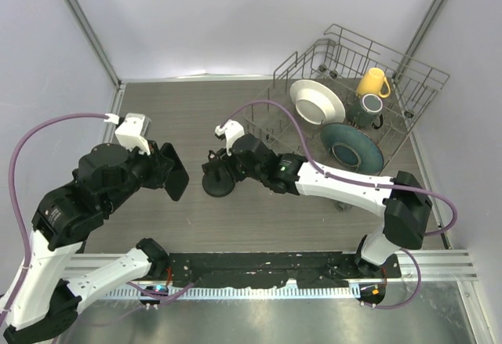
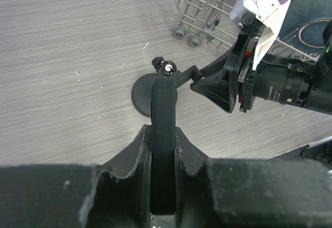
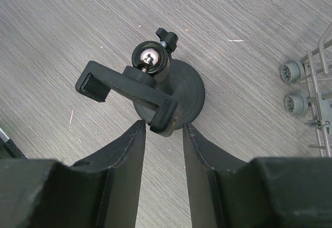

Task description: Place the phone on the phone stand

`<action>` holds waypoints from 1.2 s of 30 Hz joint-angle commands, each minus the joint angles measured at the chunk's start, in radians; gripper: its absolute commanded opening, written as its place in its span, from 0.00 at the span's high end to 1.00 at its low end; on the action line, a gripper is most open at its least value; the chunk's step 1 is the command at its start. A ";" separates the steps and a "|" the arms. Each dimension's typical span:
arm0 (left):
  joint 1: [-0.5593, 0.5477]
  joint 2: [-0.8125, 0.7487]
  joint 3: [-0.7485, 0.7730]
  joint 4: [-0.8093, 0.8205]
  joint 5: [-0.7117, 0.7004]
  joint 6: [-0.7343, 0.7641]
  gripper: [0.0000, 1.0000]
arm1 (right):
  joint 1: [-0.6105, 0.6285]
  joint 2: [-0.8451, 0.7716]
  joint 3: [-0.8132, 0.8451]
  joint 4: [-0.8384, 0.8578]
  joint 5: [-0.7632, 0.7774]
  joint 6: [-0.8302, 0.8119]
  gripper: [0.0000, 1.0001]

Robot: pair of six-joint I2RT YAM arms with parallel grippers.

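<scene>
Almost at the cradle: phone clamped, stand straddled

The left gripper (image 2: pixel 163 132) is clenched on the phone (image 2: pixel 164 101). It pinches the flat faces, so the slab stands on edge and pokes forward past the fingertips. That hold leaves the far end free, presumably the part meant to go into the stand (image 3: pixel 174 95). In the left wrist view the phone lines up with the stand's ball joint. From above, though, a strip of table (image 1: pixel 196 117) shows between them, so the phone is near the stand, on its left, and not yet on it.

The right gripper (image 3: pixel 163 126) reaches in from the opposite side. Its jaws are parted and set either side of one claw of the forked cradle, with a sliver of table showing at each fingertip, so it grasps nothing. I judge it is there to steady the stand. The stand looks small and light on its round base, and a push from the phone could tip or skate it. The fork also lies tilted sideways, so it may need turning before the phone can seat. The rack (image 1: pixel 408 77) stands well apart behind.
</scene>
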 commanded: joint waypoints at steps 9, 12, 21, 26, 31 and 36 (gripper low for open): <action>0.004 0.010 -0.018 0.113 0.033 0.016 1.00 | 0.001 0.036 0.074 0.037 0.034 -0.039 0.64; 0.003 0.010 -0.023 0.114 0.037 0.010 1.00 | 0.000 0.044 0.083 0.031 0.042 -0.045 0.70; 0.003 0.013 -0.026 0.114 0.050 0.005 1.00 | 0.001 0.055 0.093 0.027 0.060 -0.057 0.66; 0.003 0.017 -0.026 0.119 0.052 0.004 1.00 | 0.001 0.068 0.121 -0.006 0.066 -0.068 0.66; 0.003 0.019 -0.030 0.124 0.055 0.001 1.00 | 0.004 0.082 0.150 -0.045 0.115 -0.077 0.72; 0.003 0.020 -0.047 0.139 0.058 -0.012 1.00 | 0.004 0.099 0.172 -0.066 0.136 -0.093 0.99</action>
